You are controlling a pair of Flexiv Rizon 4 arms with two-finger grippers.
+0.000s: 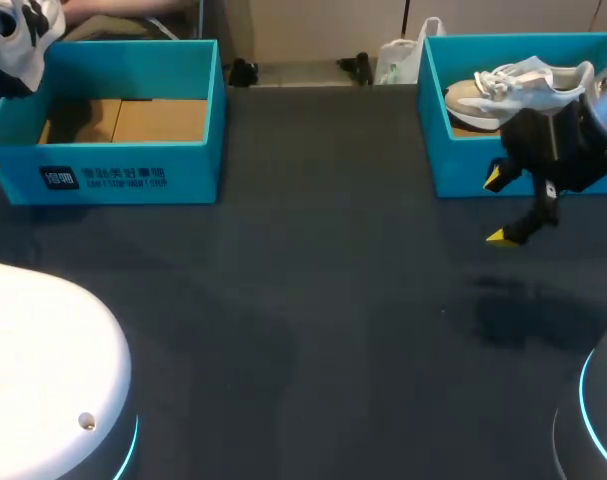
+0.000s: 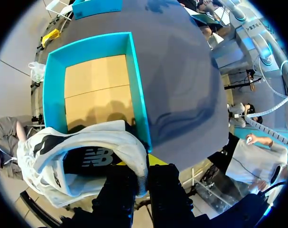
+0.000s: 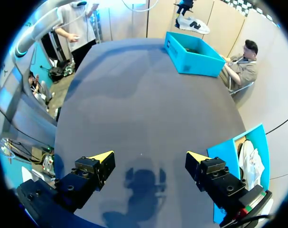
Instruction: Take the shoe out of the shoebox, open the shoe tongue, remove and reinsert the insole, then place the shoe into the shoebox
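Left tool clenched on the collar of a white mesh sneaker with black lining, fingers pinching the fabric from both sides. Sneaker hangs in the air at the bench's 10 o'clock corner, above the far-left corner of an open turquoise cardboard shoebox; box floor is bare brown card.

Right tool released, yellow tips wide apart, hovering over the dark grey bench around 3 o'clock, just in front of a second turquoise box. That box, at 2 o'clock, holds a pale grey-white laced sneaker
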